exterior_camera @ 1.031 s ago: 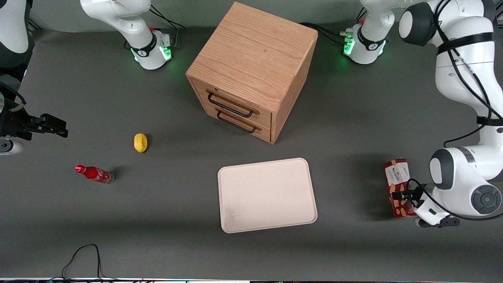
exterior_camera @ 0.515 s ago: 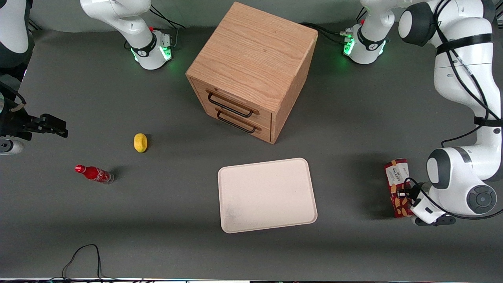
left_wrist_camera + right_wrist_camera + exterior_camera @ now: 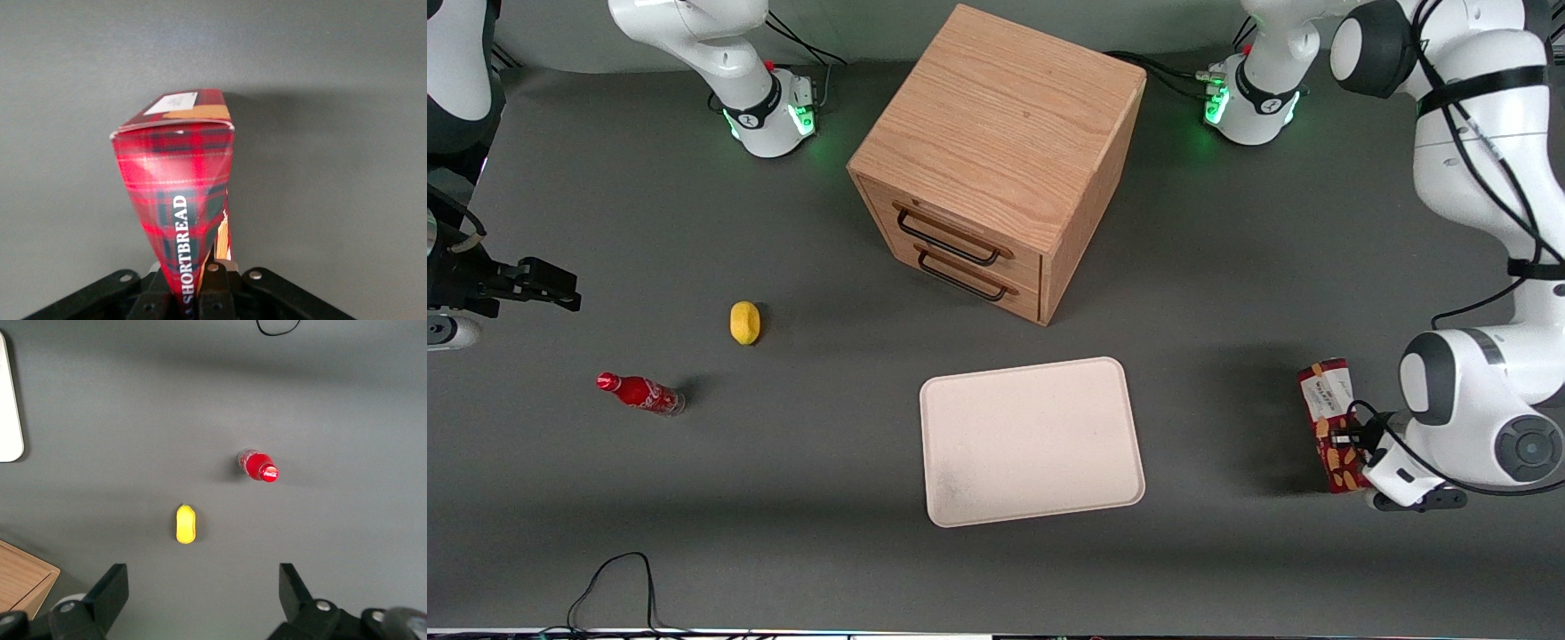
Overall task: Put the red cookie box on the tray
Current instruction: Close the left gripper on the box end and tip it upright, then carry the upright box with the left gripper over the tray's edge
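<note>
claw [image 3: 193,293] fingertips cut off, box-hidden

**Surfaces and finishes at the counter**

The counter [image 3: 1227,267] is showing a matt dark grey cover, smooth and without sheen. The red cookie box [image 3: 177,173] is looking like printed cardboard, its tartan faces catching a slight gloss. The claw [image 3: 1352,437] gripping it is showing matt black plastic. The tray [image 3: 1032,440] is appearing pale cream, dull and faintly speckled. The drawer cabinet [image 3: 996,133] is displaying light grained wood with dark metal handles [image 3: 947,244].
</note>
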`<action>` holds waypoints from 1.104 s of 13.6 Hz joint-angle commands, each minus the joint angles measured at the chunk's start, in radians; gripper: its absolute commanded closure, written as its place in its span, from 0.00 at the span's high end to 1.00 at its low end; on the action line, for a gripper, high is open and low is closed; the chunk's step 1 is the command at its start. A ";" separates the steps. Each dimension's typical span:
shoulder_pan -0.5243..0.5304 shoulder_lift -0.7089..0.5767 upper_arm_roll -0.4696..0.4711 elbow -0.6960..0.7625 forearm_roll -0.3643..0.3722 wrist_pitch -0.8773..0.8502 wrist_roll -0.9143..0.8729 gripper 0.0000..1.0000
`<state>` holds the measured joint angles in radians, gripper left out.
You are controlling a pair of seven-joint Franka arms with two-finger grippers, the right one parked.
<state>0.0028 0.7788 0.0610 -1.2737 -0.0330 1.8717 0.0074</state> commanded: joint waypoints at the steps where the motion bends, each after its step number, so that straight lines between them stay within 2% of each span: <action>1: -0.003 -0.163 0.008 -0.029 -0.004 -0.130 0.011 0.00; 5: -0.003 -0.353 0.008 -0.027 -0.005 -0.343 0.014 0.00; 8: -0.006 -0.446 0.008 -0.027 -0.002 -0.443 0.016 0.00; 12: -0.036 -0.472 -0.003 -0.022 -0.011 -0.479 -0.020 0.00; 15: -0.143 -0.454 -0.019 -0.013 -0.033 -0.462 -0.206 0.00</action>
<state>-0.0597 0.3304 0.0424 -1.2795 -0.0472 1.4054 -0.0781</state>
